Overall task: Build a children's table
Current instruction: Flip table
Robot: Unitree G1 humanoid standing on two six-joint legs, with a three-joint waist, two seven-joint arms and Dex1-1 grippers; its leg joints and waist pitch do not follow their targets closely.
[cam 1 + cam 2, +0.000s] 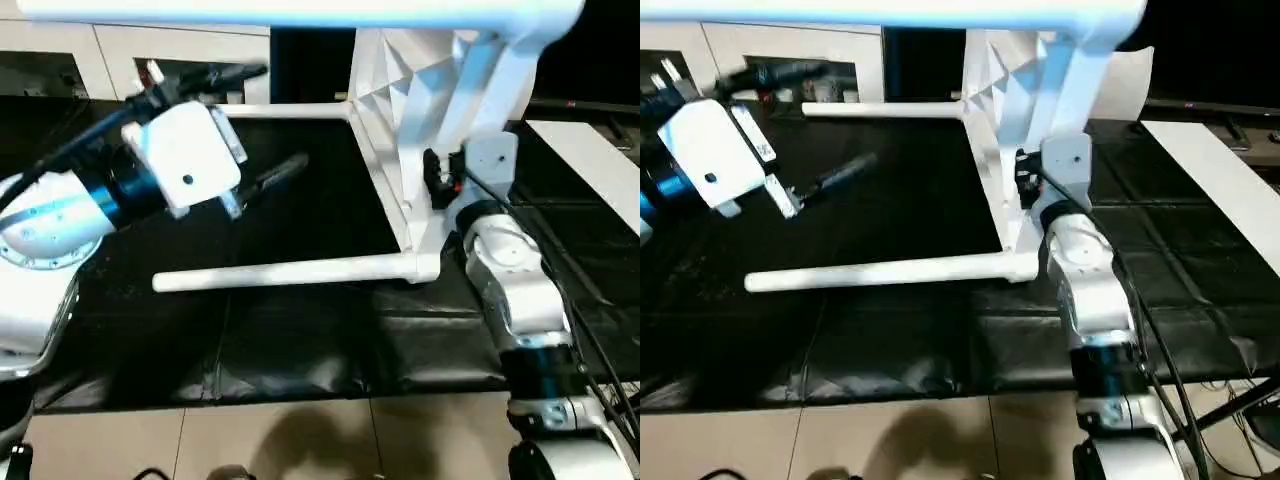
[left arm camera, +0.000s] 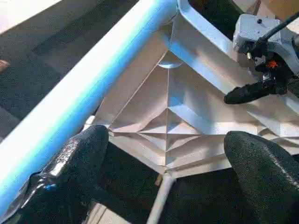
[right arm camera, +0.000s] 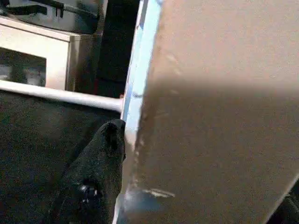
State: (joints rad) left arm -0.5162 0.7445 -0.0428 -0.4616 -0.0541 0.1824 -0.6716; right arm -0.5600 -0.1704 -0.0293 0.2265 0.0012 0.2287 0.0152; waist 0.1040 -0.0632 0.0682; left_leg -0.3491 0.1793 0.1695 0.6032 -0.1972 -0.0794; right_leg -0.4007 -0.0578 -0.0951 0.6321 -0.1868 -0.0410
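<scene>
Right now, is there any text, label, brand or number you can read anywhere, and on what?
None can be read.
The table top and legs are plain white, with no print showing.
The left gripper housing carries a small dark round mark and a pale sticker-like patch; any lettering is too blurred to read.
The right gripper mount shows only a dot and red-orange wiring, no text.
</scene>
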